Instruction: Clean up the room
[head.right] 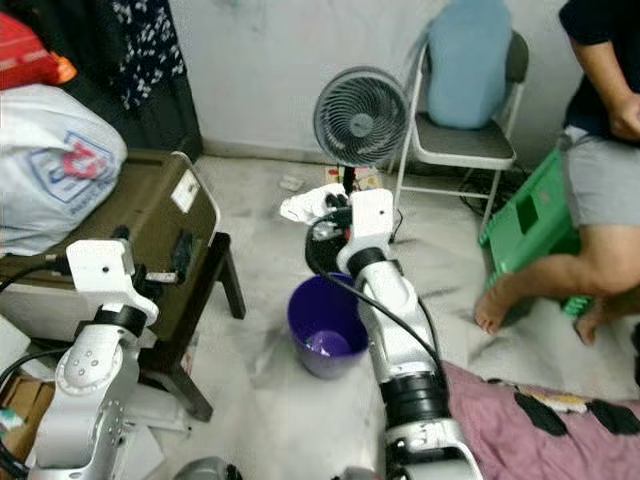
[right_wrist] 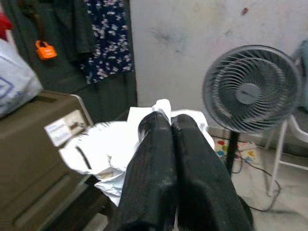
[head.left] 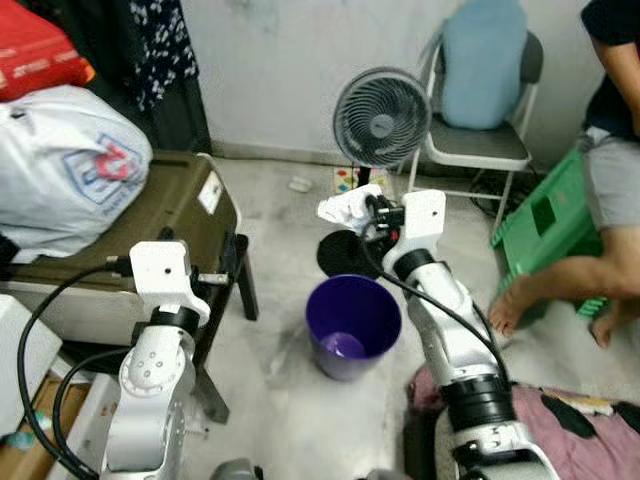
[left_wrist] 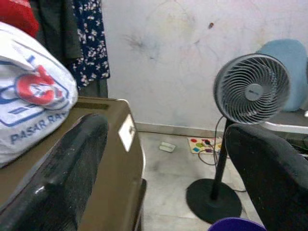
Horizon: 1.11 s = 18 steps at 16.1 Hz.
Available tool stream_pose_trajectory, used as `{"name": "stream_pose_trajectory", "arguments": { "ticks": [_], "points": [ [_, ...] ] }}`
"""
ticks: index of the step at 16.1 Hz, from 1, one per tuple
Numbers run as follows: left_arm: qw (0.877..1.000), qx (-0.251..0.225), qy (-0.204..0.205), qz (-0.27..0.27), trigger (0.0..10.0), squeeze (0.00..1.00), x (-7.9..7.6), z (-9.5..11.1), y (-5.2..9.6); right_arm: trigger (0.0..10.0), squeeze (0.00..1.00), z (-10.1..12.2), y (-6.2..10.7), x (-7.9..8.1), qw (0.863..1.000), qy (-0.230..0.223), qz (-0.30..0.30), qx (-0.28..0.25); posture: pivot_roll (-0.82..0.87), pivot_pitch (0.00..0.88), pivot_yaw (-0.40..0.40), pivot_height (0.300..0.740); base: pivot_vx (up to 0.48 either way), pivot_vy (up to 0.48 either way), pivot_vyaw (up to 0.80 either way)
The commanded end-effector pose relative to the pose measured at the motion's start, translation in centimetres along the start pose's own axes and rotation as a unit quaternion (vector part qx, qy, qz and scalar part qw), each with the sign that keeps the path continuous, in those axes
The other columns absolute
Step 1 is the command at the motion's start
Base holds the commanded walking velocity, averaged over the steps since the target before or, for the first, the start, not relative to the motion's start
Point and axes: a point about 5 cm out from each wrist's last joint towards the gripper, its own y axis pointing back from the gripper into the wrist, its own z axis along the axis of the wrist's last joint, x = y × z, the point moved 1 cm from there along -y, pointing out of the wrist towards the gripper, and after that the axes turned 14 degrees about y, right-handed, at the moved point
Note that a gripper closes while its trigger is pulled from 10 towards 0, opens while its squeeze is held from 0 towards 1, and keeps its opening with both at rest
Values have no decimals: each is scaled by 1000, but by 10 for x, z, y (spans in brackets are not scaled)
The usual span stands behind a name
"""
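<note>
My right gripper (head.left: pixel 362 208) is shut on a crumpled white paper (head.left: pixel 345 207), held in the air above and a little behind the purple bin (head.left: pixel 353 324) on the floor. In the right wrist view the two black fingers (right_wrist: pixel 166 159) press together with the white paper (right_wrist: pixel 106 149) bunched around them. My left gripper (left_wrist: pixel 163 173) is open with nothing between its fingers, raised beside the olive-brown case (head.left: pixel 150 215). The bin's purple rim (left_wrist: pixel 236 224) peeks in below it.
A standing fan (head.left: pixel 381 118) is just behind the bin, its black base (head.left: pixel 345 252) on the floor. A white bag (head.left: pixel 65 165) lies on the case. A folding chair (head.left: pixel 485 100), a green crate (head.left: pixel 545 225) and a seated person (head.left: pixel 610 150) are at the right. A pink cloth (head.left: pixel 570 430) lies near my right side.
</note>
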Motion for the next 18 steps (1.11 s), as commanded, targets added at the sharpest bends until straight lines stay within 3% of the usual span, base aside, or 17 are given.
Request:
{"name": "stream_pose_trajectory", "arguments": {
  "ticks": [1,6,14,16,18],
  "points": [
    [1000,-6,1,-3,10000,0,-1,3,0,10000,0,3,-2,-2,1000,0,-1,-3,-43,0,-13,740,307,352,0],
    [1000,-3,4,-2,10000,0,0,1,-1,10000,0,2,-3,-2,1000,1,-2,-2,-46,0,-10,740,253,329,0],
    [1000,-15,-9,-12,10000,0,-3,7,-2,10000,0,2,-3,-2,1000,1,-1,-1,-44,0,-13,740,0,0,0],
    [1000,-14,-19,-12,10000,0,-3,7,-3,10000,0,1,-3,-2,1000,1,0,0,-44,0,-13,740,0,0,-675],
    [999,-12,2,-38,10000,0,-7,7,-1,10000,0,1,-3,-2,1000,0,0,0,-45,0,-12,740,0,0,-688]
  ]
}}
